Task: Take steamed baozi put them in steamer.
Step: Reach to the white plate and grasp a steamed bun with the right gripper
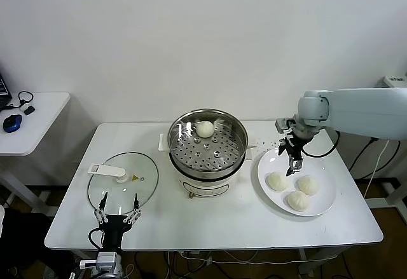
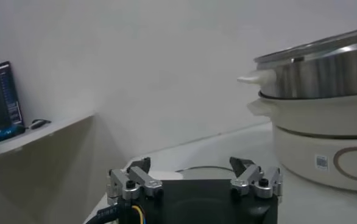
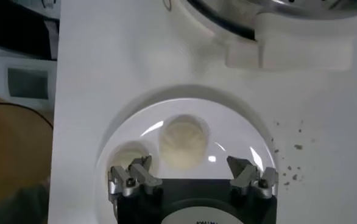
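The right gripper (image 1: 294,166) hangs with its jaws spread wide and empty over the round white plate (image 1: 324,206), just above the nearest of 3 small off-white dough buns (image 1: 276,181) lying there. A 4th bun (image 1: 205,128) already sits on the perforated tray inside the round shiny stainless-steel steamer (image 1: 236,140) at mid-bench. By my reading, the second pick is in hand: next the jaws must drop around a bun and close gently. The left gripper (image 1: 116,217), jaws open, rests idle by the flat glass lid (image 1: 146,187).
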